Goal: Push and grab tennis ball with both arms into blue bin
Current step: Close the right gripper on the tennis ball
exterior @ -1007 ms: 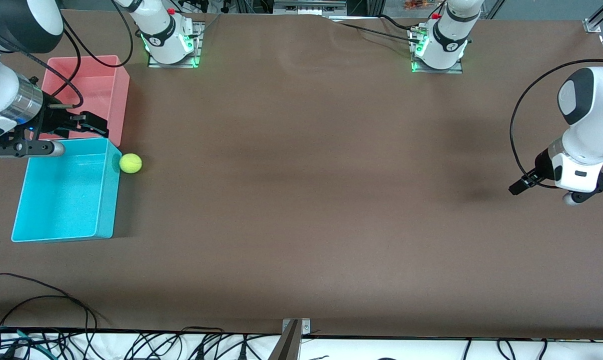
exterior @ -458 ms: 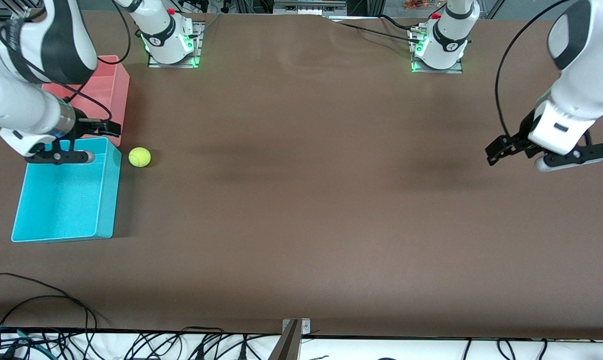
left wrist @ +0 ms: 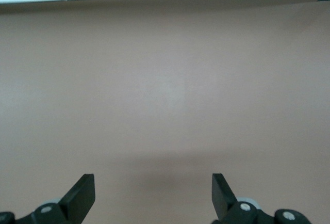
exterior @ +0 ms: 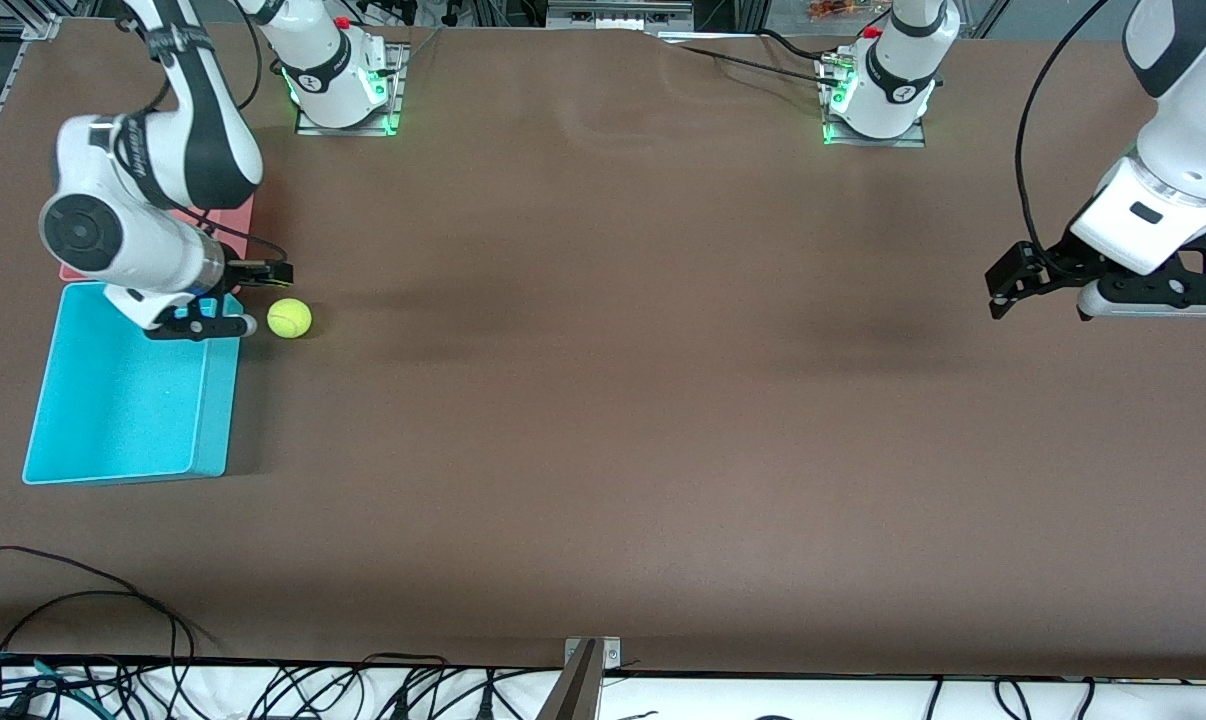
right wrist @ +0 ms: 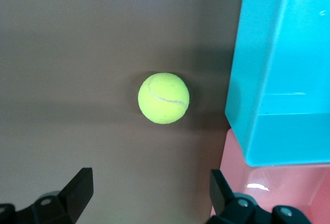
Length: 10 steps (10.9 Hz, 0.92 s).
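The yellow-green tennis ball (exterior: 289, 318) (right wrist: 163, 98) lies on the brown table, a short gap from the outside of the blue bin (exterior: 215, 400) (right wrist: 278, 79), near the bin's corner that meets the pink tub. My right gripper (exterior: 268, 274) (right wrist: 149, 178) hangs open over the table beside that corner, with the ball just ahead of its fingertips and nothing between them. Over bare table at the left arm's end, my left gripper (exterior: 1008, 282) (left wrist: 152, 180) is open and empty.
A pink tub (exterior: 245, 214) (right wrist: 268, 193) stands against the blue bin toward the robots' bases, mostly hidden under the right arm. Loose cables (exterior: 83, 600) run along the table's edge nearest the front camera.
The right arm swung from above the bins to the table beside the ball. The ball rolled slightly away from the blue bin. The left gripper rose and drew back toward the bases.
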Each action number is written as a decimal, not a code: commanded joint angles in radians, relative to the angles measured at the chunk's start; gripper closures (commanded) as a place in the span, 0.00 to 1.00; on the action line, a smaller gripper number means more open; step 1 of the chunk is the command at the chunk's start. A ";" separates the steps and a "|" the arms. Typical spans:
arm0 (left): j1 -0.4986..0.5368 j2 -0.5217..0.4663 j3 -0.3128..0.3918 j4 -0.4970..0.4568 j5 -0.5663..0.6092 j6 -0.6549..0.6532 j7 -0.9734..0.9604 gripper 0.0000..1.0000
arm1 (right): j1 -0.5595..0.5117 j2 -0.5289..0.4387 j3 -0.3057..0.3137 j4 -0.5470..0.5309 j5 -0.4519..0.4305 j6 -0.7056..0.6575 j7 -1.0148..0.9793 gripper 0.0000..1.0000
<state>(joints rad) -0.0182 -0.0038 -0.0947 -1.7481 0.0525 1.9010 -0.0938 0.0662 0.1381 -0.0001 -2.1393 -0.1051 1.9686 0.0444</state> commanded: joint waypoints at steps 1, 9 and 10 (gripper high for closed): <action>-0.075 0.053 0.053 0.102 -0.029 -0.026 0.095 0.00 | 0.004 0.060 0.008 -0.085 -0.022 0.174 -0.001 0.00; 0.020 0.090 0.032 0.180 -0.074 -0.065 0.209 0.00 | -0.008 0.192 -0.001 -0.106 -0.096 0.375 -0.003 0.00; 0.044 0.088 0.018 0.180 -0.074 -0.065 0.209 0.00 | -0.006 0.192 -0.001 -0.094 -0.108 0.371 0.003 0.00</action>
<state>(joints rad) -0.0254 0.0668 -0.0442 -1.6106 0.0096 1.8653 0.0808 0.0650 0.3212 -0.0051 -2.2497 -0.1764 2.3284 0.0422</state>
